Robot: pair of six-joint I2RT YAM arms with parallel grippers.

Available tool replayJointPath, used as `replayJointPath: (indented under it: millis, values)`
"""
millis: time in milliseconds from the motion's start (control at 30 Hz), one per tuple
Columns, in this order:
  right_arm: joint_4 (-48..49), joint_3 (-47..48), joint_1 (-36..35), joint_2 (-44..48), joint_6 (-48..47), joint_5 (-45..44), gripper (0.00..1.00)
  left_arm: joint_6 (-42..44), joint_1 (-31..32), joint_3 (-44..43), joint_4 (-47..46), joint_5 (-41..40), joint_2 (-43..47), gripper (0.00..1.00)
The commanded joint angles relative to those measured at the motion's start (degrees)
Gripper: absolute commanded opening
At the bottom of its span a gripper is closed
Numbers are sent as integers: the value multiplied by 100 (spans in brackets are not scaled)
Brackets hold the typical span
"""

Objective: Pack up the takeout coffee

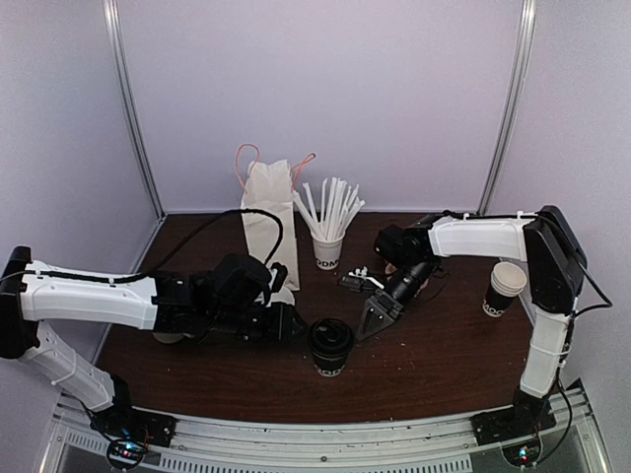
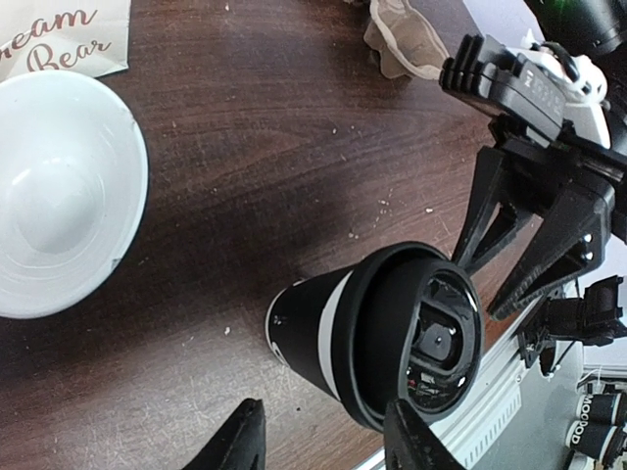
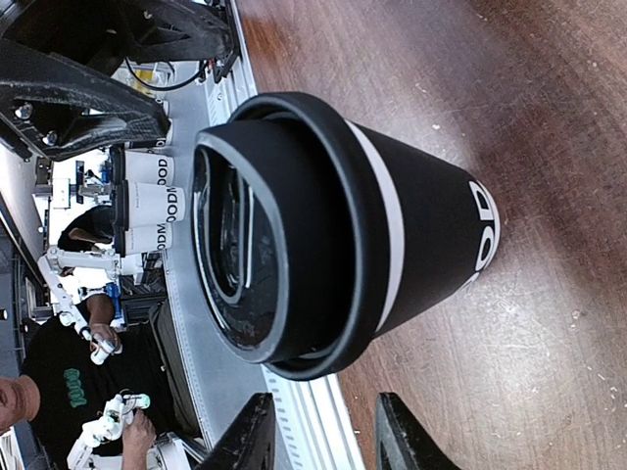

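Note:
The takeout coffee is a black paper cup with a white rim band and a black lid. It stands on the table between both grippers. In the left wrist view the cup lies just ahead of the fingers, and its lid looks slightly askew. My left gripper is open and empty just left of the cup; it also shows in its own view. My right gripper is open and empty just right of the cup, apart from it. Its fingers show at the bottom of the right wrist view.
A white paper bag with pink handles stands at the back. Next to it is a white cup of straws. Another paper cup stands at the right. A white bowl sits by my left arm. A cardboard scrap lies farther back.

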State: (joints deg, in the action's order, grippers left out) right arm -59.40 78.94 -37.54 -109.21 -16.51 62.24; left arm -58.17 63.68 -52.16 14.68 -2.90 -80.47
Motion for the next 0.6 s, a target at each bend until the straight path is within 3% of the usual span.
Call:
replayJointPath:
  millis: [0, 567]
  values:
    - [-8, 166, -42, -147, -20, 246, 38, -126, -51, 73, -523, -37, -177, 42]
    - [100, 230, -52, -653, 107, 282, 37, -237, -190, 99, -229, 199, -585, 40]
